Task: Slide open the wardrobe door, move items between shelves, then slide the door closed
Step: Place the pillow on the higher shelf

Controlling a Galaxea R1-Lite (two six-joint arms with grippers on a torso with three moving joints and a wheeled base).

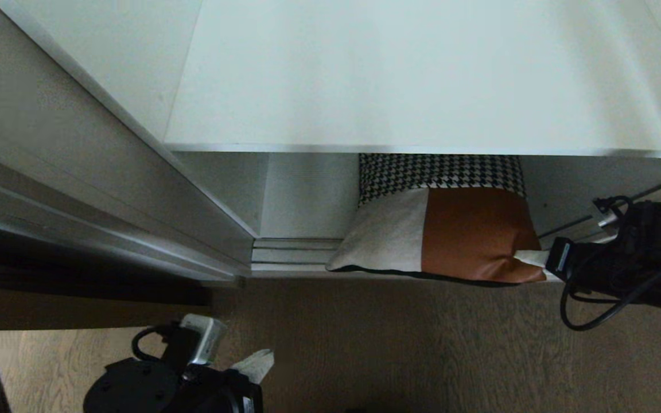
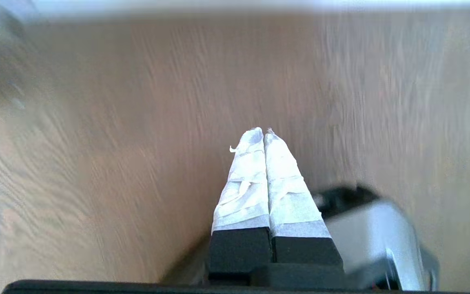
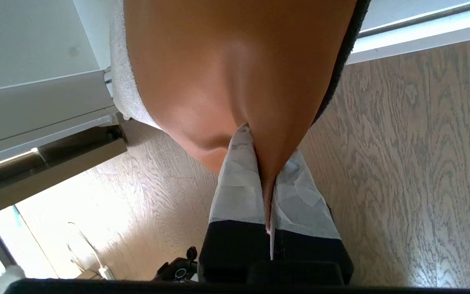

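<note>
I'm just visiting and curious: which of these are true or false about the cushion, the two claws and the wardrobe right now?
1. The right gripper pinches a corner of the square patchwork cushion. True.
2. The cushion lies on the wide white upper shelf. False: it sits below that shelf, at the wardrobe's bottom.
3. The left gripper is shut and holds nothing. True.
4. The gripped corner is houndstooth fabric. False: it is rust-brown leather.
5. The left gripper touches the cushion. False: it hangs over the wood floor, apart from the cushion.
</note>
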